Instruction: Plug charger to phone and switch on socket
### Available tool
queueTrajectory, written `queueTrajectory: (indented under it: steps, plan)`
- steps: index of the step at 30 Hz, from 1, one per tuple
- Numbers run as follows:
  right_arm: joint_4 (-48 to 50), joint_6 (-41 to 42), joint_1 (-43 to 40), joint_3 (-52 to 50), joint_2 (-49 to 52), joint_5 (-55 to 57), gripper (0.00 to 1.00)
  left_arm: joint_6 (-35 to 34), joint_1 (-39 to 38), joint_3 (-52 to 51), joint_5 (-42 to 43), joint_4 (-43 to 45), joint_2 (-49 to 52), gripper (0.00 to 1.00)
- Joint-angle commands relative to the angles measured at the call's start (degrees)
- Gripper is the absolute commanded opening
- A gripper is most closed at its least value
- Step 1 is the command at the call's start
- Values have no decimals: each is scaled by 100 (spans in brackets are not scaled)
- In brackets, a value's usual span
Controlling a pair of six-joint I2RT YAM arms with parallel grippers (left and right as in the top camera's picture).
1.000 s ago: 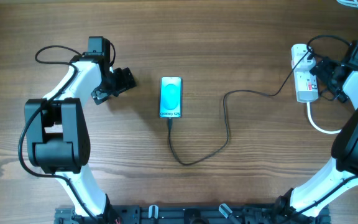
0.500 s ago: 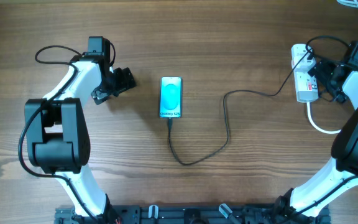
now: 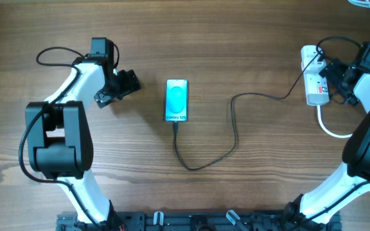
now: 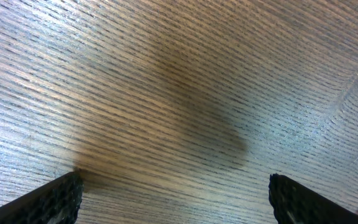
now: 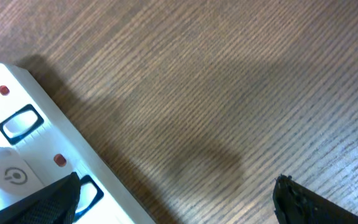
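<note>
**Nothing has shifted; both claws spread, one over the power strip**

No arm, cable or device has moved since a second ago. The wooden table [image 3: 268,167] fills the overhead view.

The left claw [image 3: 124,83] hangs to the left of the phone, apart from it. Its fingers are spread wide over bare wood in its wrist view [image 4: 173,199]. The right claw [image 3: 334,80] sits at the power strip [image 3: 314,80], also spread, with one finger [image 5: 48,202] across the strip's near edge.

The strip is white and oblong, far right, with small red dots, dark-framed rocker switches and a power symbol on its face [image 5: 17,155]. A thick white cord [image 3: 326,125] curves off it toward the right arm.

The phone [image 3: 176,100] lies flat near the centre, its screen lit cyan. The thin black charger cable [image 3: 233,122] meets its near end, loops toward the front, then climbs right to the strip.

Open wood lies on both sides of the phone and in front of the loop.
</note>
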Motion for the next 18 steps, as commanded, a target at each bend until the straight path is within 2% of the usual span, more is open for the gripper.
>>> queueTrajectory:
  steps: [1, 18]
  plan:
    - [190, -74, 42, -199, 114, 118, 100, 28, 48, -35, -7, -4, 70, 100]
    - [129, -79, 46, -201, 304, -363, 100, 28, 48, -35, -7, -4, 70, 100]
